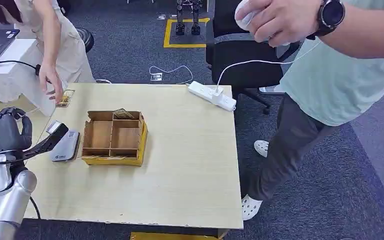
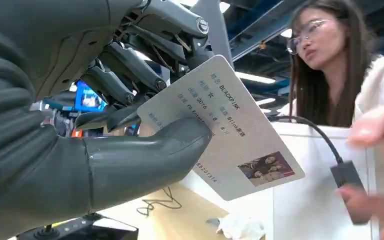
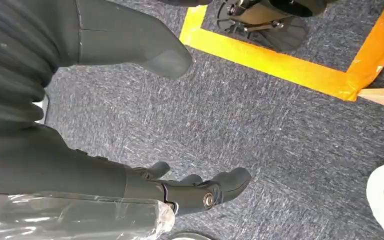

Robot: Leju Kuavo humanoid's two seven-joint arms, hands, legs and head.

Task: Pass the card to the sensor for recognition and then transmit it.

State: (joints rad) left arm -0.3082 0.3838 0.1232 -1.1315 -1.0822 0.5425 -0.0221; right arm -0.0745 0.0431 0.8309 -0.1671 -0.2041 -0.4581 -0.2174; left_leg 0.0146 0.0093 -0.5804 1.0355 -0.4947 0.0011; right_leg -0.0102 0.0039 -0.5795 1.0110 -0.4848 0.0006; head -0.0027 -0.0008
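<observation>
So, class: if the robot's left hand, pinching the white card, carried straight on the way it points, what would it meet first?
Probably the white stand under the laptop; the left hand with the white printed card aims roughly there, though depth is unclear.

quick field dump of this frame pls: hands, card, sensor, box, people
left hand: pinches the card between thumb and fingers, raised off the table's left edge
right hand: holds nothing, hangs over carpet
sensor: grey reader on the table, left of the box
box: wooden, divided, one card in a rear compartment
people: one reaching to the table's far left corner; one standing at right
</observation>
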